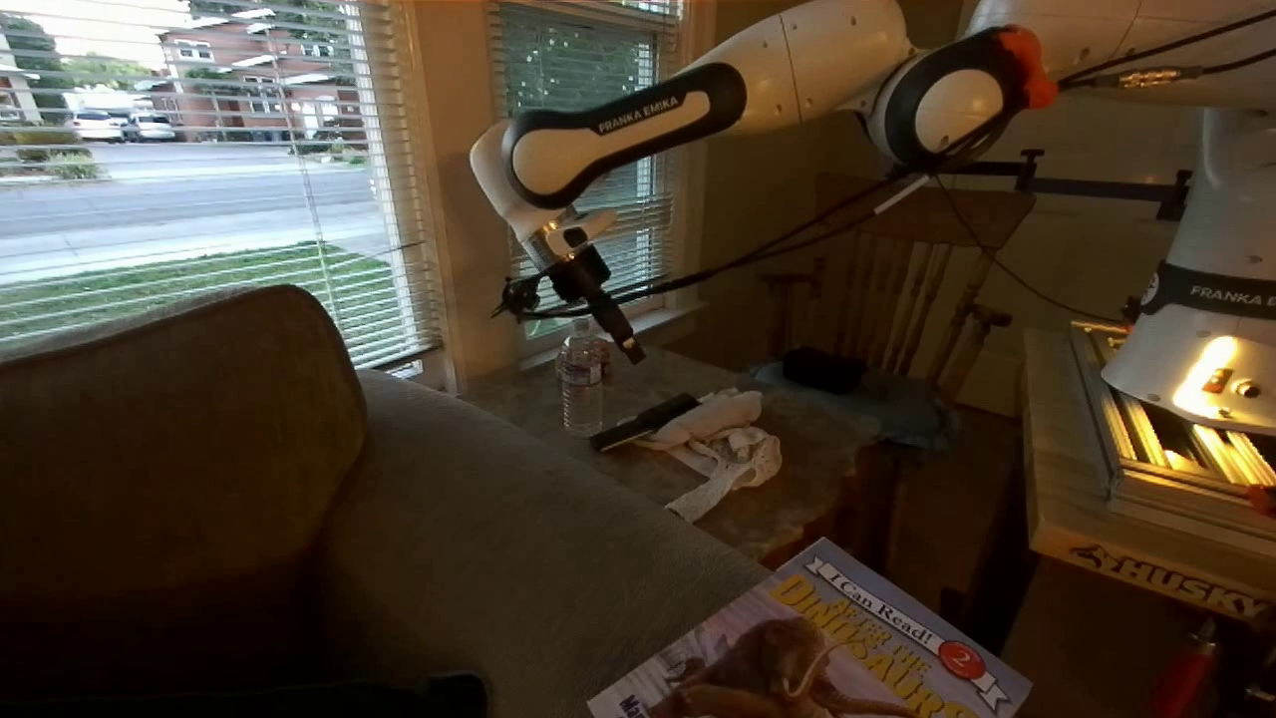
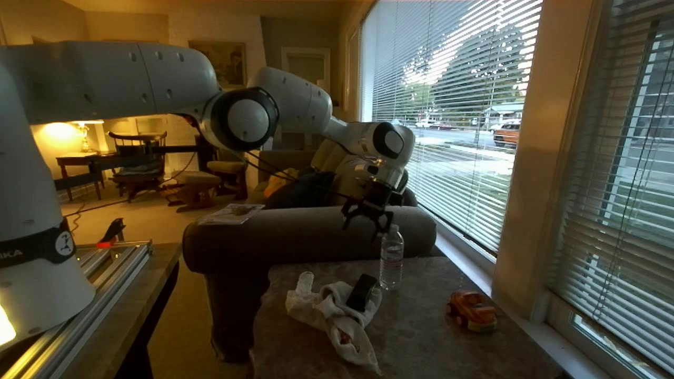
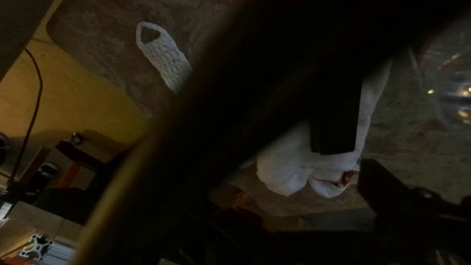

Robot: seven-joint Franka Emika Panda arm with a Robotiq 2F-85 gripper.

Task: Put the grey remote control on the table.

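The hand (image 2: 363,229), spread and grasping nothing, hangs above the surface (image 2: 421,334). The remote control (image 1: 646,422) lies on a rumpled white towel (image 1: 718,417), just beside a plastic water bottle (image 2: 392,260). A low sideways sweep could topple the bottle; uneven folds could let the remote control slide; a grasp there might snag the towel.

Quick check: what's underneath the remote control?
The remote control rests at least partly on a rumpled white towel, which lies on the table. The patch directly beneath it is covered, so whether anything else is tucked there can't be seen.
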